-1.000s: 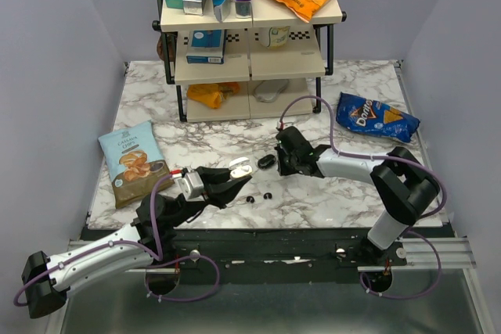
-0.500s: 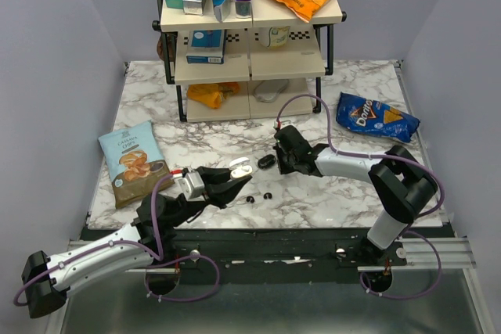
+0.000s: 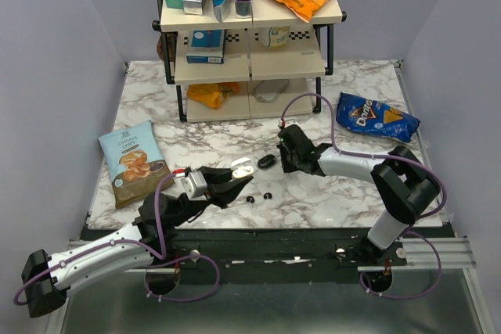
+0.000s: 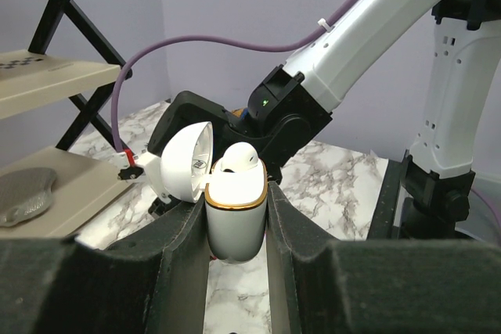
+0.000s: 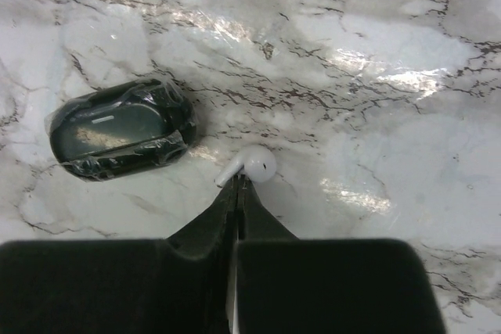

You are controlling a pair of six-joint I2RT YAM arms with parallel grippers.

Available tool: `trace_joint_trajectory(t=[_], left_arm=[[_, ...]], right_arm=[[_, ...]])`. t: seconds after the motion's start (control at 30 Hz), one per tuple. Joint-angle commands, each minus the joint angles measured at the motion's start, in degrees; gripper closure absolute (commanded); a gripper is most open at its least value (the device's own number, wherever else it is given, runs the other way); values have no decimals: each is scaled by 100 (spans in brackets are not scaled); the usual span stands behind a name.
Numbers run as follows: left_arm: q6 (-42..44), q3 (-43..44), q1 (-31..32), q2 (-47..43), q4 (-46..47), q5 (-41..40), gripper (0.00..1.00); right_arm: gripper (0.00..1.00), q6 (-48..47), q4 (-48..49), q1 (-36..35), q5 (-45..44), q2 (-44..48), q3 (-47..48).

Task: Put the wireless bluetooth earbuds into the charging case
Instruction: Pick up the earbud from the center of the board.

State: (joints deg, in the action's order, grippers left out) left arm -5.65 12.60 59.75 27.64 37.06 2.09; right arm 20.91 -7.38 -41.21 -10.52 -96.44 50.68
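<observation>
My left gripper (image 3: 237,177) is shut on a white charging case (image 4: 235,224) with a gold rim. It holds the case upright above the table, lid (image 4: 186,163) open, with one white earbud (image 4: 237,160) seated inside. My right gripper (image 3: 282,159) is shut, with a second white earbud (image 5: 258,163) caught at its very tips (image 5: 241,184) just over the marble. A black oval case (image 5: 121,129) wrapped in clear plastic lies just left of those tips and also shows in the top view (image 3: 267,161). Two tiny black buds (image 3: 250,199) (image 3: 268,195) lie near the front edge.
A chips bag (image 3: 133,162) lies at the left and a blue Doritos bag (image 3: 376,117) at the right. A shelf rack (image 3: 249,44) with boxes and snacks stands at the back. The right arm (image 4: 368,29) reaches close beyond the held white case.
My right gripper has shifted slightly left, then back right, beside the black case. My left gripper and the white case have barely moved.
</observation>
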Motion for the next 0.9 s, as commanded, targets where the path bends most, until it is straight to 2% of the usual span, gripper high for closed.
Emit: trace_joint_trajectory(t=[0.0,0.13,0.2,0.23,0.4,0.63,0.87], left_arm=[[3,32,37,-65,-6,46,100],[11,41,46,-109,-58,46,100],[11,41,46,-145,-85,46,100],[3,41,46,-162,-85,55,100],[-50,6,46,-101,29,64,100],[-41,14,63,-118,12,46,100],[-41,-3,90,-250,-67,2,100]], right_arm=[[85,71,-563,122,-319,90,-295],[62,282,-721,113,-117,283,-321],[57,379,-730,122,-38,424,-365],[51,501,-765,122,-20,538,-391],[45,1064,-862,131,-283,688,-225],[43,2241,-1178,271,-354,161,504],[41,2497,-1152,465,-90,-348,856]])
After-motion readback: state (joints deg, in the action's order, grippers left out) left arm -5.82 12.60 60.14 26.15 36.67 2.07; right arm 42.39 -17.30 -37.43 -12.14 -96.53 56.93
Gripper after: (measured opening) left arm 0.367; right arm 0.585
